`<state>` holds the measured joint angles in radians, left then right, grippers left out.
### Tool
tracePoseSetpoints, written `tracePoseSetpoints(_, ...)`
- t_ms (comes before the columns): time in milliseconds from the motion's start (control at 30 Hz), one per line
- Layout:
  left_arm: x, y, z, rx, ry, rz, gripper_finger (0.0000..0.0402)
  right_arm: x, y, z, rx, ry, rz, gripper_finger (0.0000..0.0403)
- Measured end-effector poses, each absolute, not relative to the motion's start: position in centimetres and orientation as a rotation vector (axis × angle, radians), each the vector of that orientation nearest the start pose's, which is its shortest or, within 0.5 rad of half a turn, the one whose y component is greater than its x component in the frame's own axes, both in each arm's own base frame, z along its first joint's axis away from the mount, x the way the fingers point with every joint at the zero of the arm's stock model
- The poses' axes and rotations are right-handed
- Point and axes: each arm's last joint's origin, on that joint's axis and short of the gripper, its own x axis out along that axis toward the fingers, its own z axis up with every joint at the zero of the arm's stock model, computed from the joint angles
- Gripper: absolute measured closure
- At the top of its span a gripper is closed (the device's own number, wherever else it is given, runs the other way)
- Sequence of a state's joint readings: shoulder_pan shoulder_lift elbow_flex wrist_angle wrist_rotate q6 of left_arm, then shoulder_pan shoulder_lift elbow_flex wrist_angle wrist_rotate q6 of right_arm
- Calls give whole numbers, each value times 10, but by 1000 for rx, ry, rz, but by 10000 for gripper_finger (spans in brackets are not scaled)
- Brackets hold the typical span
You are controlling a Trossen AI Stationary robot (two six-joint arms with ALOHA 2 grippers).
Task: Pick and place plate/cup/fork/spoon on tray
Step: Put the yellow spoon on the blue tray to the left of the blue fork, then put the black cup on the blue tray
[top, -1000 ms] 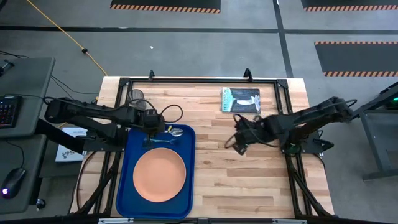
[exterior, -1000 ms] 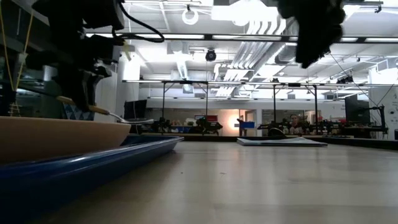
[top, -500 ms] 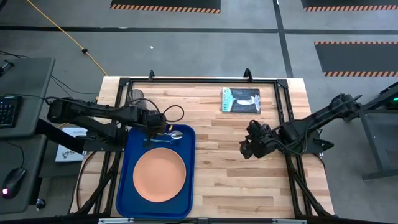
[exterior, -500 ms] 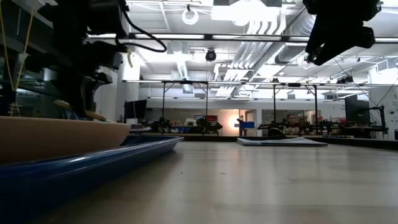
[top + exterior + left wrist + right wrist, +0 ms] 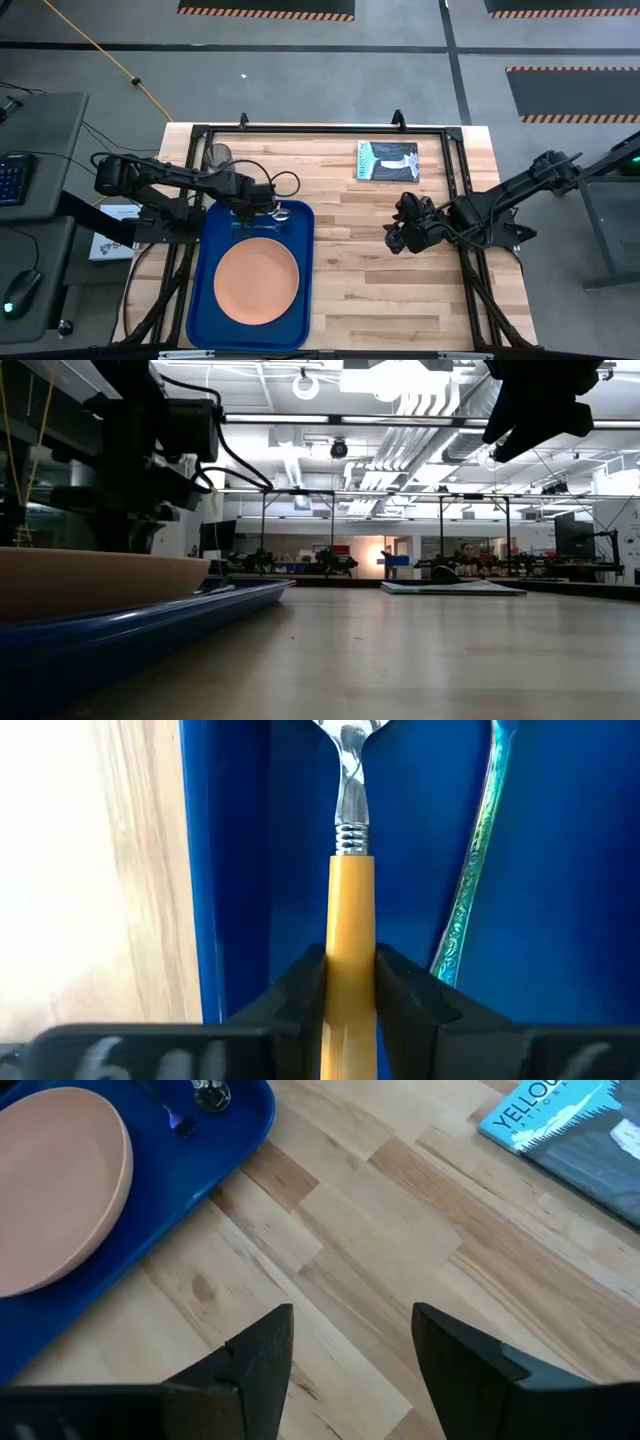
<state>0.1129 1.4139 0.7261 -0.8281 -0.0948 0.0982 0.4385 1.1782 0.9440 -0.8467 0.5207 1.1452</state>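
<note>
Now the left gripper [image 5: 350, 995] has its fingers clamped on the yellow-handled metal spoon [image 5: 350, 910] over the flat blue rectangular tray [image 5: 590, 870]. Best lower it flat beside the thin teal fork [image 5: 472, 880] before releasing. The right gripper [image 5: 350, 1345] hovers with fingers apart.

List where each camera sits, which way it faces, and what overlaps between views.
High: overhead, straight down; both arms, tray, plate.
Low: tabletop height, level across the table into the room; arms above.
Left wrist: left gripper shut on the spoon, fork beside.
Right wrist: open right gripper over bare wood.
Shared: high and right wrist both show the book.
</note>
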Motion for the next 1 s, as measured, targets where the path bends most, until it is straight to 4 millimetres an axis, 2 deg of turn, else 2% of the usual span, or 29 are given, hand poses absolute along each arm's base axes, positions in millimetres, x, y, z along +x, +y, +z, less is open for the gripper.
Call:
tracePoseSetpoints(233, 210, 26, 158, 60, 1527, 79, 279, 201, 78, 267, 535, 754, -593, 207)
tracePoseSetpoints(433, 210, 27, 159, 50, 1516, 67, 264, 201, 77, 267, 540, 749, -599, 207)
tracePoseSetpoints(533, 209, 31, 166, 37, 1491, 93, 263, 202, 78, 268, 550, 740, -596, 207)
tracePoseSetpoints(633, 210, 38, 184, 7, 1417, 139, 270, 204, 79, 269, 568, 718, -583, 207)
tracePoseSetpoints(767, 206, 47, 228, 15, 1221, 241, 293, 208, 80, 272, 570, 670, -566, 207)
tracePoseSetpoints(900, 187, 58, 274, 96, 1009, 493, 328, 210, 80, 274, 573, 620, -576, 207)
tracePoseSetpoints(1000, 166, 67, 288, 78, 937, 695, 341, 212, 78, 275, 582, 607, -585, 207)
